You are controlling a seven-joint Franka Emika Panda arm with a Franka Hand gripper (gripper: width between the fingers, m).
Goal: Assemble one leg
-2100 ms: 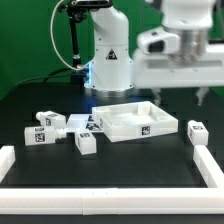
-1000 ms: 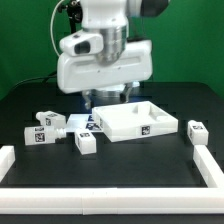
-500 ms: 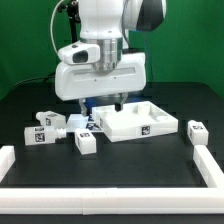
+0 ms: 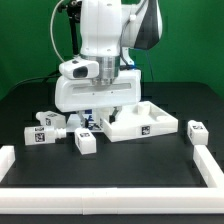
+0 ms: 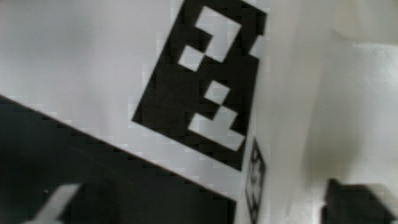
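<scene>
the pincer [image 4: 103, 114] hangs low over the tabletop's [image 4: 150, 128] wall on the exterior view's left, spread wide and holding nothing. the wrist view shows one big tag on white, probably the sheet beside that wall. the nearest leg [image 4: 85, 143] lies on the desk [image 4: 130, 165] just left of the pincer and toward the camera; i cannot tell its long axis. other legs [image 4: 42, 135] cluster further left, and a lone leg [image 4: 196, 130] sits well apart on the right.

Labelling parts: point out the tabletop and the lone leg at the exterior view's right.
tabletop [image 4: 160, 129]: exterior view, on its front wall.
lone leg [image 4: 196, 130]: exterior view, on its front face.
</scene>
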